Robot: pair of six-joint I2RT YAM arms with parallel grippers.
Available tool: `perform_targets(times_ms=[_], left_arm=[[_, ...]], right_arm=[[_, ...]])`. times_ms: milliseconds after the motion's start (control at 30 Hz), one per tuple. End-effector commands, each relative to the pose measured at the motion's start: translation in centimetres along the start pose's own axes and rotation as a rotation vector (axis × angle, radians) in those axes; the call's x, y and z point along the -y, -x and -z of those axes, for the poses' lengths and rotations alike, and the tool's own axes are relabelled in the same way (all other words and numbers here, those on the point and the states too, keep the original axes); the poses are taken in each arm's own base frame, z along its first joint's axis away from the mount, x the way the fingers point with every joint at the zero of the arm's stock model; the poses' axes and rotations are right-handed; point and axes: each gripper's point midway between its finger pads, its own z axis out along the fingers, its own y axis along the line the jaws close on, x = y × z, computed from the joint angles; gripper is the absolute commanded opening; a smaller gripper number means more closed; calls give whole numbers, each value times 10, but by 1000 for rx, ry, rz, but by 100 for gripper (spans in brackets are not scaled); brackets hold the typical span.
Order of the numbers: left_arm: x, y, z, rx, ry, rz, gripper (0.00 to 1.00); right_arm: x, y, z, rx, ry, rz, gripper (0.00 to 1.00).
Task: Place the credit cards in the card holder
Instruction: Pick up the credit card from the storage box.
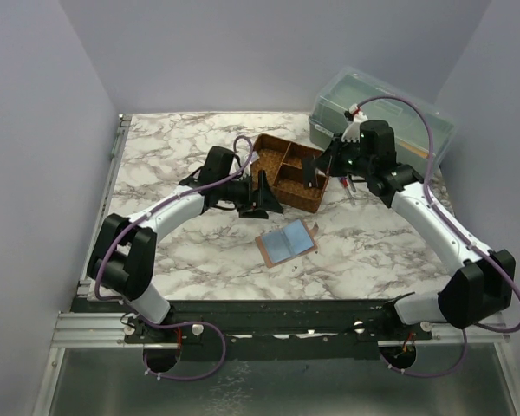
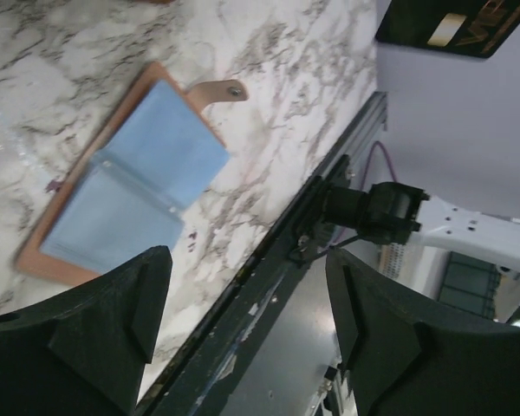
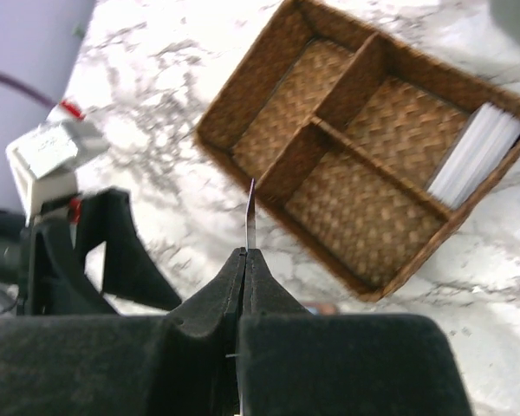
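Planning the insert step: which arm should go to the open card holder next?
Right. The right fingers are shut on a card, edge-on to its camera. The left fingers are open and empty. The card holder lies open between both arms.

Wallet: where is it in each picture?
Top external: the wallet lies open in the middle of the table, nearer than the tray.
Left wrist: upper left, blue pockets facing up.
Right wrist: not clearly in it.
Shared landmark: the marble table.
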Motion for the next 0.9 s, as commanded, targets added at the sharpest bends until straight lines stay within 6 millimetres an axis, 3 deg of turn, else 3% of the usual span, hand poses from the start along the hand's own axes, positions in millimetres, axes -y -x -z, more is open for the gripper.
perform_targets(times_ms=[0,200,467,633,867], left_arm=[[69,20,26,80,-216,-30,81],[127,33,54,187,-457,-59,85],[147,35,60,244,-525,-81,85],[174,23,65,227,-631,-126,69],[175,19,66,257,-651,-93,41]], right_arm=[[-30,-16,30,-48,145,-74,0],[-65,-11,60,-29,306,-124,0],[-101,7,92,14,468,-151,0],[-110,8,100,15,522,-162,0],[-111,5,107,25,528,-196,0]])
